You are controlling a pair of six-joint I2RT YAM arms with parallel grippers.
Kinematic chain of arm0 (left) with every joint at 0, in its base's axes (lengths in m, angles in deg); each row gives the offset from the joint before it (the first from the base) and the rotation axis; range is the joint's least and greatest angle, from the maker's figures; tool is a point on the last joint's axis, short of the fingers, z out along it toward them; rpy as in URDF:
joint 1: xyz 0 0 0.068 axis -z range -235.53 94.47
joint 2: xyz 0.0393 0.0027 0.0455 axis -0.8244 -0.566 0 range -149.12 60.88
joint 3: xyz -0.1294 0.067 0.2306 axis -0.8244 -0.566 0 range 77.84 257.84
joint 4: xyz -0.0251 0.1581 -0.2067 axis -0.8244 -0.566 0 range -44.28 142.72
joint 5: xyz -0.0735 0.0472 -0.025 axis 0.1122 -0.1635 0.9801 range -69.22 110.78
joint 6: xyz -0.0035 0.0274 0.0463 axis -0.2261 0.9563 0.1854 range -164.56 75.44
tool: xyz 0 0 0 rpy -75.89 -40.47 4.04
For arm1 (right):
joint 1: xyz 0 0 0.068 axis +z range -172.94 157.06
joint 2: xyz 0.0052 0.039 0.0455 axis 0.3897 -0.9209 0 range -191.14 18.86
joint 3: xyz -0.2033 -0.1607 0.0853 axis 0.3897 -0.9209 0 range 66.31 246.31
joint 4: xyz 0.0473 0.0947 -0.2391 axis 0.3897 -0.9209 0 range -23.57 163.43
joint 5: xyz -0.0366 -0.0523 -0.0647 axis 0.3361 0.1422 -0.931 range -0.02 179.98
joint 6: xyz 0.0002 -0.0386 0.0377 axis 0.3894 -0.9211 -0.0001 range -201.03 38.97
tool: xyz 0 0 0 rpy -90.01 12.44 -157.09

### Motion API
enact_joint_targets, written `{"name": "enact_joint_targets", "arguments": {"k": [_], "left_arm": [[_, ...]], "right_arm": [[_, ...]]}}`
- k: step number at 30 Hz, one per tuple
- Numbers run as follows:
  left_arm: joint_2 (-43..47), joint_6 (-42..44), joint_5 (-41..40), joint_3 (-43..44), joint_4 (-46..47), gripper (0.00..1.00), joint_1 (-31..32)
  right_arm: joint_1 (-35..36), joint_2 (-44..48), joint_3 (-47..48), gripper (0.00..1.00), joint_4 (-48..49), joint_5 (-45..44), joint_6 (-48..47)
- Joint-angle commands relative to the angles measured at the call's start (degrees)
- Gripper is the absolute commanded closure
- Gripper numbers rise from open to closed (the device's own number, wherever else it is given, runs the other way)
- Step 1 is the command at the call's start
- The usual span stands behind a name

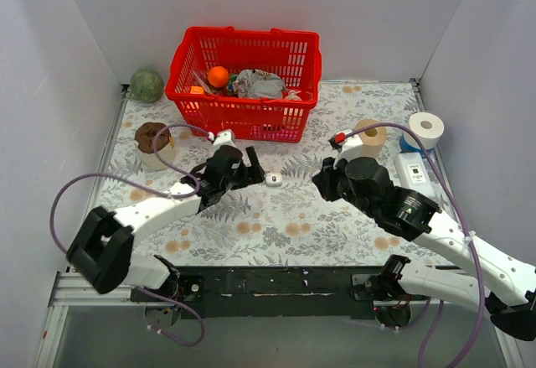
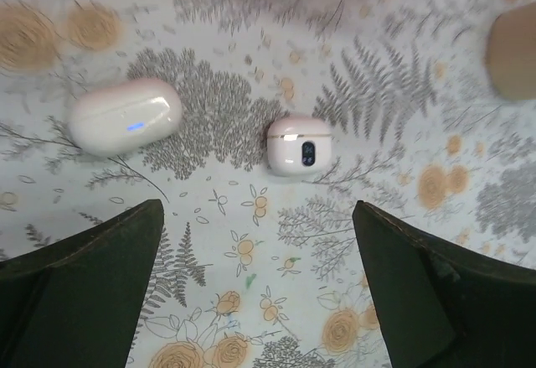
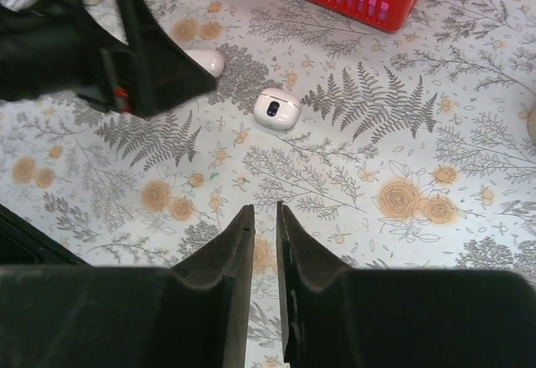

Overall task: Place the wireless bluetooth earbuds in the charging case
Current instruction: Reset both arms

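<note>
A small white charging case (image 2: 299,146) with a dark oval window lies on the floral cloth; it also shows in the top view (image 1: 273,179) and the right wrist view (image 3: 275,107). A larger closed white oval case (image 2: 126,116) with a blue light lies to its left, partly hidden behind the left arm in the right wrist view (image 3: 207,61). No loose earbud shows in any view. My left gripper (image 2: 258,221) is open and empty, hovering just short of both cases (image 1: 254,173). My right gripper (image 3: 265,217) is shut and empty, to the right of the small case (image 1: 322,180).
A red basket (image 1: 244,83) of odds and ends stands at the back. A green ball (image 1: 146,85) and a brown-topped cup (image 1: 153,139) are at the back left. A tan tape roll (image 1: 369,137), a white roll (image 1: 425,129) and a white box (image 1: 413,169) are at the right.
</note>
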Motion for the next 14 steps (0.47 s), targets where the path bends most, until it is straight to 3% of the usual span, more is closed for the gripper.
{"name": "enact_joint_targets", "arguments": {"k": [1, 3, 5, 6, 8, 10, 14], "left_arm": [[13.5, 0.8, -13.4, 0.8, -10.0, 0.02, 0.0], [17.2, -3.0, -18.8, 0.5, -13.7, 0.02, 0.2], [17.9, -8.4, -24.4, 2.2, -20.7, 0.02, 0.2], [18.3, -8.3, -24.7, 2.9, -22.3, 0.02, 0.3], [18.9, -9.3, -23.7, 4.2, -25.5, 0.02, 0.3], [21.1, -4.3, -17.4, 3.6, -23.5, 0.02, 0.3], [27.3, 1.6, -16.7, -0.1, -20.0, 0.02, 0.3]], "right_arm": [[0.0, 2.1, -2.3, 0.64, 2.7, -1.8, -2.1], [0.0, 2.8, -3.3, 0.52, 3.3, -2.4, -2.6], [0.1, 3.4, -5.2, 0.47, 4.2, -2.9, -3.2], [0.0, 3.7, -5.8, 0.3, 4.4, -3.1, -3.0], [0.0, 4.4, -7.2, 0.13, 5.1, -3.8, -2.0], [0.0, 5.0, -7.8, 0.08, 5.5, -4.5, -1.5], [0.0, 6.4, -7.7, 0.06, 6.1, -7.2, -0.7]]}}
